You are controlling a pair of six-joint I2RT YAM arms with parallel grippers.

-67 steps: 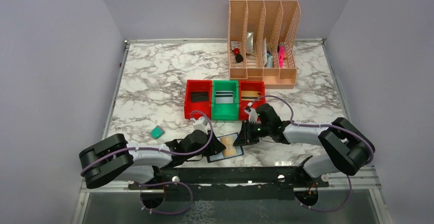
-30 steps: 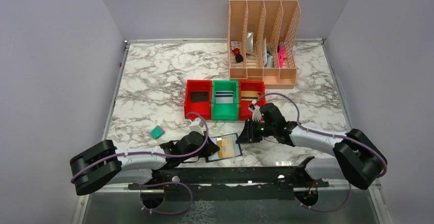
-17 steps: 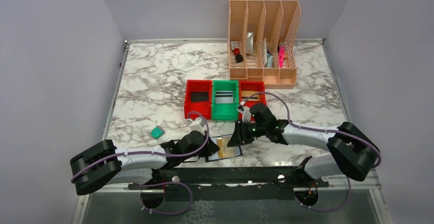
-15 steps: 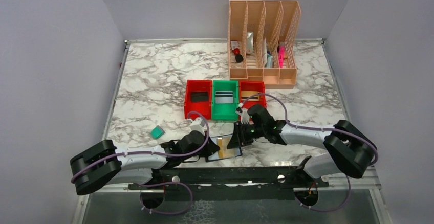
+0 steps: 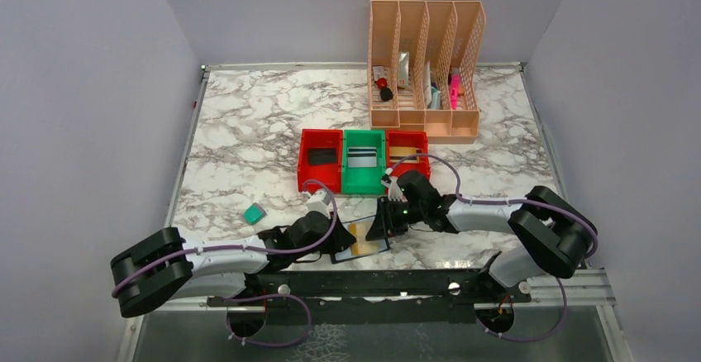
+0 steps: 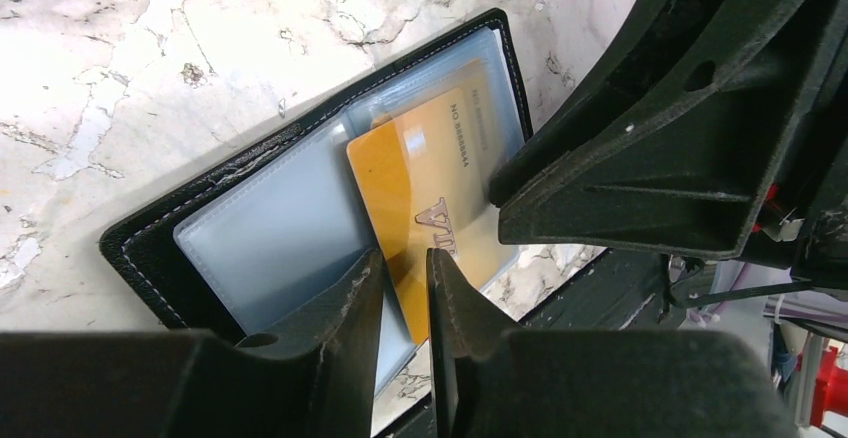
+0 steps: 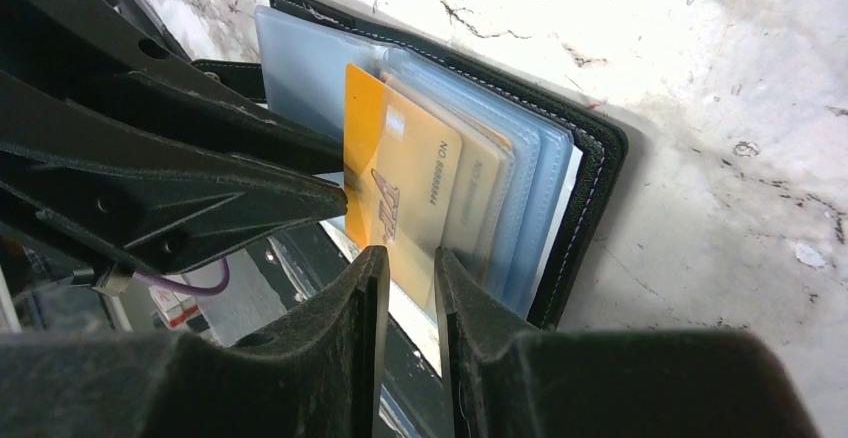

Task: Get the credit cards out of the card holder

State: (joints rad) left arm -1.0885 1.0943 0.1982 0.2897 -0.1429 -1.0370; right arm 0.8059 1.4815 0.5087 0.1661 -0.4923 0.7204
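A small black bifold card holder point(image 5: 374, 248) lies open on the white-grey marbled surface point(image 5: 248, 130). It sits at lower centre of the overhead view, just below a row of red and green plastic bins point(image 5: 364, 188). Two black arms meet over it and hide most of it.

Close up, its blue-grey clear sleeves point(image 6: 260, 228) face upward. A gold plastic card point(image 6: 420, 188) juts partly out, its lettering cut off. A paler card point(image 7: 480, 198) lies blurred under a sleeve.

The left pincer point(image 6: 403, 258) and the right pincer point(image 7: 407, 253) each show a narrow gap. The gold card's edge is visible through both gaps. Whether either touches it is hard to make out. Each pincer's dark body blocks one side of the other's view.
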